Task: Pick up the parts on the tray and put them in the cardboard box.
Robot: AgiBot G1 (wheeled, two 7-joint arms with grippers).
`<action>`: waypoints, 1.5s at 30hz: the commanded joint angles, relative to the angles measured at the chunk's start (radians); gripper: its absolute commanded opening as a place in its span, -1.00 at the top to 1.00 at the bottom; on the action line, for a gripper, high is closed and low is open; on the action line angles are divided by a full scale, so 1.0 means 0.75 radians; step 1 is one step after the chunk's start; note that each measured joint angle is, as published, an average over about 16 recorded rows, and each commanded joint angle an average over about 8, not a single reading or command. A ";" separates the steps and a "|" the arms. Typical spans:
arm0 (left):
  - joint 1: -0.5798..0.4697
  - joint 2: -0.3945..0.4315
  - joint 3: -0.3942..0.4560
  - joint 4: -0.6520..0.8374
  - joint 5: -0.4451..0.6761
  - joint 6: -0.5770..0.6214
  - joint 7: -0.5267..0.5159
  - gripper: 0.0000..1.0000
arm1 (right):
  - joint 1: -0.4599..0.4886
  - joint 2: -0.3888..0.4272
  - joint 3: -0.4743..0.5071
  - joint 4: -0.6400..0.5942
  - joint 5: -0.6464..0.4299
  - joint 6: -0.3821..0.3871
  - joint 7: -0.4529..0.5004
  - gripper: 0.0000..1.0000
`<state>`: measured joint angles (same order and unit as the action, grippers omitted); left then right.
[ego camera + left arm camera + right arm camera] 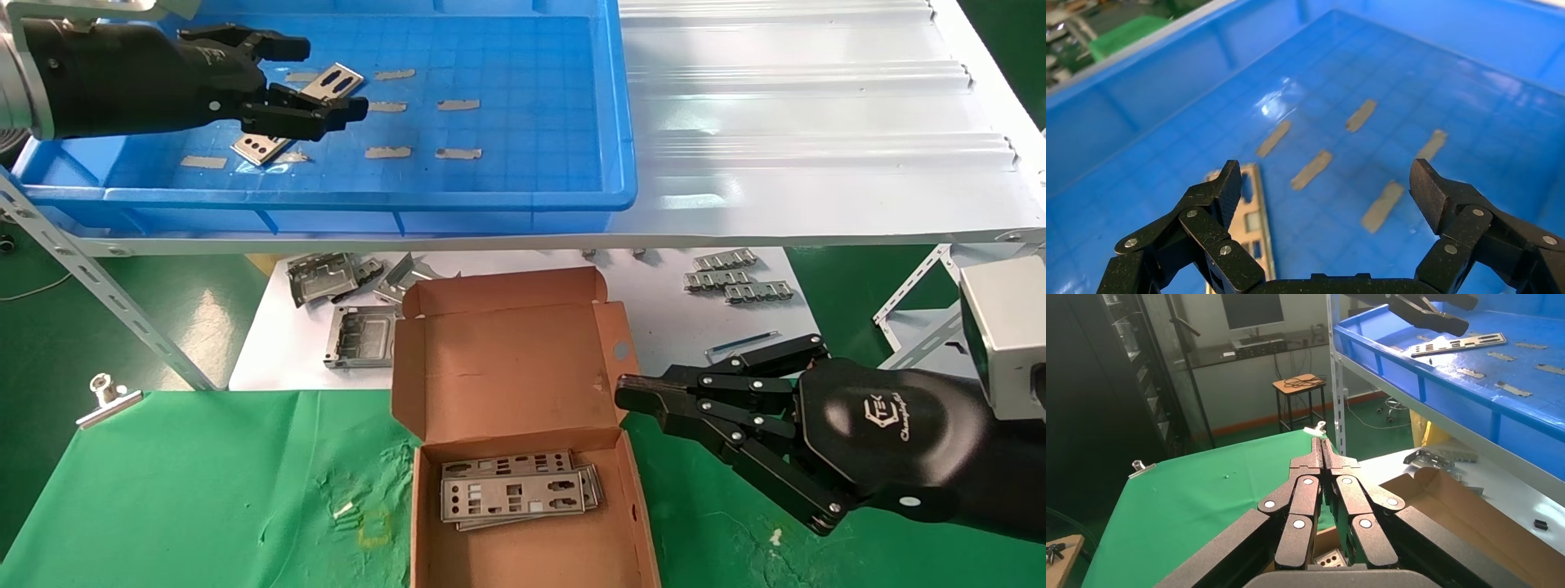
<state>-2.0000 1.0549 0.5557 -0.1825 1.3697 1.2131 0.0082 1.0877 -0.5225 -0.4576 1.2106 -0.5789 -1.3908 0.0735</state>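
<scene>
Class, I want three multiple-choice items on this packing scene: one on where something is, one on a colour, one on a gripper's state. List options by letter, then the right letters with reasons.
1. Where does the one part not yet packed lie?
A. in the tray
B. on the green cloth
C. on the white sheet

2. What colour is the tray?
A. red
B. blue
C. grey

3. How is the left gripper?
A. shut on a part
B. shut, empty
C. open

Answers:
1 A, it lies flat on the tray's floor under the left gripper.
2 B, its walls are blue.
3 C, its fingers stand apart over the part.
</scene>
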 commanded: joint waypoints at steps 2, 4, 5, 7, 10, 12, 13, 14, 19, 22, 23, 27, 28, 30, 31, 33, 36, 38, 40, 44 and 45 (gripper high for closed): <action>-0.018 0.017 0.006 0.058 0.013 -0.031 -0.002 -1.00 | 0.000 0.000 0.000 0.000 0.000 0.000 0.000 -1.00; -0.025 0.031 0.012 0.089 0.022 -0.051 -0.003 -1.00 | 0.000 0.000 0.000 0.000 0.000 0.000 0.000 -1.00; -0.028 0.037 0.015 0.103 0.026 -0.059 -0.003 -1.00 | 0.000 0.000 0.000 0.000 0.000 0.000 0.000 -1.00; -0.033 0.049 0.020 0.126 0.034 -0.074 -0.001 -1.00 | 0.000 0.000 0.000 0.000 0.000 0.000 0.000 -1.00; -0.040 0.066 0.028 0.154 0.047 -0.095 0.004 -1.00 | 0.000 0.000 0.000 0.000 0.000 0.000 0.000 -1.00; -0.044 0.075 0.032 0.169 0.053 -0.114 0.007 -0.89 | 0.000 0.000 0.000 0.000 0.000 0.000 0.000 -1.00; -0.046 0.080 0.034 0.176 0.055 -0.124 0.007 -0.75 | 0.000 0.000 0.000 0.000 0.000 0.000 0.000 -1.00; -0.048 0.084 0.035 0.182 0.057 -0.135 0.008 -0.51 | 0.000 0.000 0.000 0.000 0.000 0.000 0.000 -1.00; -0.050 0.099 0.030 0.212 0.052 -0.181 0.004 0.71 | 0.000 0.000 0.000 0.000 0.000 0.000 0.000 -1.00; -0.049 0.104 0.025 0.230 0.044 -0.193 -0.012 1.00 | 0.000 0.000 0.000 0.000 0.000 0.000 0.000 -1.00; -0.049 0.106 0.023 0.236 0.042 -0.195 -0.021 1.00 | 0.000 0.000 0.000 0.000 0.000 0.000 0.000 -1.00; -0.051 0.110 0.020 0.257 0.036 -0.207 -0.058 1.00 | 0.000 0.000 0.000 0.000 0.000 0.000 0.000 -1.00; -0.051 0.111 0.020 0.261 0.037 -0.210 -0.066 1.00 | 0.000 0.000 0.000 0.000 0.000 0.000 0.000 -1.00; -0.052 0.113 0.022 0.266 0.040 -0.218 -0.080 1.00 | 0.000 0.000 0.000 0.000 0.000 0.000 0.000 -1.00; -0.052 0.114 0.024 0.267 0.043 -0.222 -0.085 1.00 | 0.000 0.000 0.000 0.000 0.000 0.000 0.000 -1.00; -0.052 0.116 0.029 0.268 0.049 -0.229 -0.094 1.00 | 0.000 0.000 0.000 0.000 0.000 0.000 0.000 -1.00; -0.051 0.121 0.036 0.267 0.059 -0.240 -0.104 1.00 | 0.000 0.000 0.000 0.000 0.000 0.000 0.000 -1.00; -0.051 0.124 0.040 0.266 0.065 -0.247 -0.110 1.00 | 0.000 0.000 0.000 0.000 0.000 0.000 0.000 -1.00; -0.050 0.127 0.044 0.266 0.070 -0.255 -0.116 1.00 | 0.000 0.000 0.000 0.000 0.000 0.000 0.000 -1.00; -0.050 0.132 0.049 0.263 0.078 -0.268 -0.126 1.00 | 0.000 0.000 0.000 0.000 0.000 0.000 0.000 -1.00; -0.050 0.132 0.049 0.262 0.078 -0.269 -0.127 1.00 | 0.000 0.000 0.000 0.000 0.000 0.000 0.000 -1.00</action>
<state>-2.0389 1.1517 0.5892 0.0121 1.4235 1.0162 -0.0850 1.0877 -0.5225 -0.4576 1.2106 -0.5789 -1.3908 0.0735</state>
